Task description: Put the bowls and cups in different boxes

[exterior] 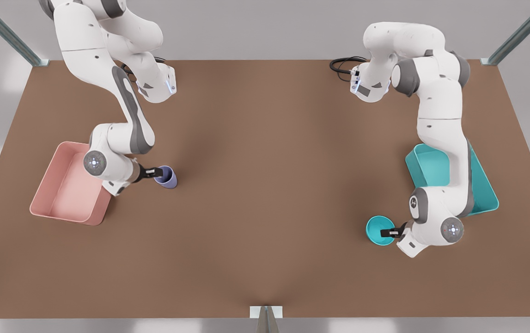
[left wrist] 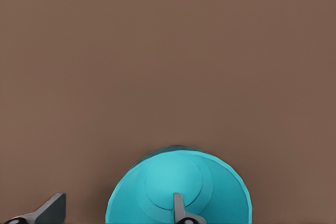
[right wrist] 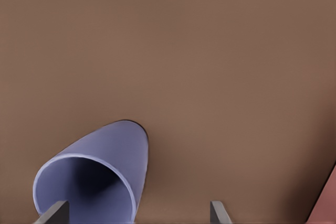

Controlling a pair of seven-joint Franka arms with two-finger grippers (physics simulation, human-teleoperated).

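Note:
The small teal bowl [exterior: 378,229] [left wrist: 173,179] sits on the brown table near the front view's right, just in front of the teal box [exterior: 433,169]. My left gripper [exterior: 390,232] [left wrist: 119,198] is open and straddles the bowl's rim, one finger inside and one outside. The lavender cup [exterior: 167,177] [right wrist: 100,174] stands beside the pale pink box [exterior: 68,187] at the front view's left. My right gripper [exterior: 157,172] [right wrist: 138,204] is open astride the cup's wall, one finger over its mouth and one outside.
The brown table [exterior: 265,185] stretches wide between the two arms. The left arm's links hang over part of the teal box. Metal frame posts stand at the table's far corners and front middle edge [exterior: 265,314].

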